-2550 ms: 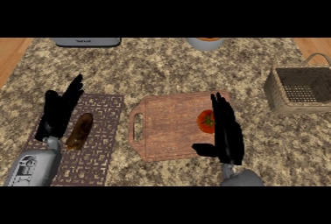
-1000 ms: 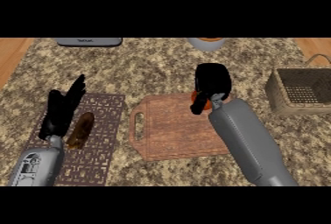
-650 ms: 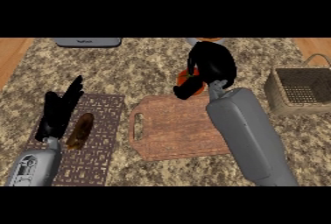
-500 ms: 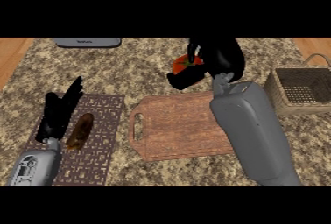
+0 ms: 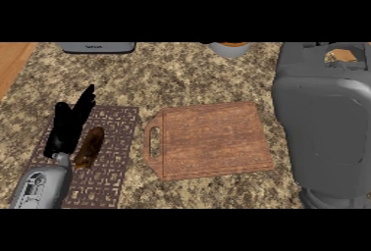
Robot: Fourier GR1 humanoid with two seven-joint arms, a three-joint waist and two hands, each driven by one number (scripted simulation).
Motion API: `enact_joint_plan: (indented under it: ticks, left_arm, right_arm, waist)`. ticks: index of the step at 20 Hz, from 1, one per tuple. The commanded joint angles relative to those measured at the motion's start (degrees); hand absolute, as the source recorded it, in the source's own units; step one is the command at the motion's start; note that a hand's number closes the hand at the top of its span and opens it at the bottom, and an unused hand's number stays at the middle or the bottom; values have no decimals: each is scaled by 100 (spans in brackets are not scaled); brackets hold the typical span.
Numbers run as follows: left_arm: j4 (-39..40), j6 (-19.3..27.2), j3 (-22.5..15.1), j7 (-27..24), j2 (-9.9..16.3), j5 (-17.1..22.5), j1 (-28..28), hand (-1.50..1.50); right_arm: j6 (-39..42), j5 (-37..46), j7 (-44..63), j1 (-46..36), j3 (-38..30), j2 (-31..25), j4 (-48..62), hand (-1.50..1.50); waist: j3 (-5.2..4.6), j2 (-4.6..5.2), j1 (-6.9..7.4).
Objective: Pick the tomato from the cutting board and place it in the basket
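Note:
The wooden cutting board (image 5: 210,139) lies bare in the middle of the counter, handle slot to the left. No tomato shows anywhere. My right forearm (image 5: 322,127) rises large along the view's right side and runs out past the top edge, so its hand is out of sight. The basket is hidden behind that arm. At the left, my left hand (image 5: 69,130) rests open with its fingers up, over the brown mat.
A brown patterned mat (image 5: 116,147) lies left of the board with a dark brown oblong item (image 5: 88,153) on it. A grey appliance (image 5: 96,47) and a bowl (image 5: 230,48) sit at the far edge. The speckled counter ends at a wooden strip (image 5: 11,59) far left.
My right hand closed on the tomato, lifted it off the board and swung up and right. Now the forearm fills the right side, with hand and tomato out of view. The left hand stayed still.

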Motion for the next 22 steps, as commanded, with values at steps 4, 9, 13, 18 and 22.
enact_joint_plan:
  ticks: [4, 9, 13, 18, 22]
  left_arm:
    - [-124, 117, -207, -163, -201, -171, 257, 0]
    - [42, -69, -55, -73, -28, -50, 46, 0]
    - [-166, 130, -146, 35, -244, -99, 107, 0]
    - [105, 52, 55, -70, 0, -83, -92, 0]
    - [-200, -306, 102, 193, 165, 164, -44, 0]
  right_arm:
    - [455, -407, 280, -1364, -1036, -905, 799, 150]
    - [577, -144, 371, -1754, -951, -1300, 1287, 150]
    - [1152, 371, 110, -1637, -435, -1901, 1776, 150]
    - [1809, 519, -640, -1461, -476, -3001, 2520, 150]
    - [1635, 622, -1131, -1187, -581, -3389, 3022, 150]
  waist:
    - [-1, 28, 63]
    - [-3, 26, 33]
    - [-6, 23, 31]
    - [-3, 53, -52]
    - [3, 43, 63]
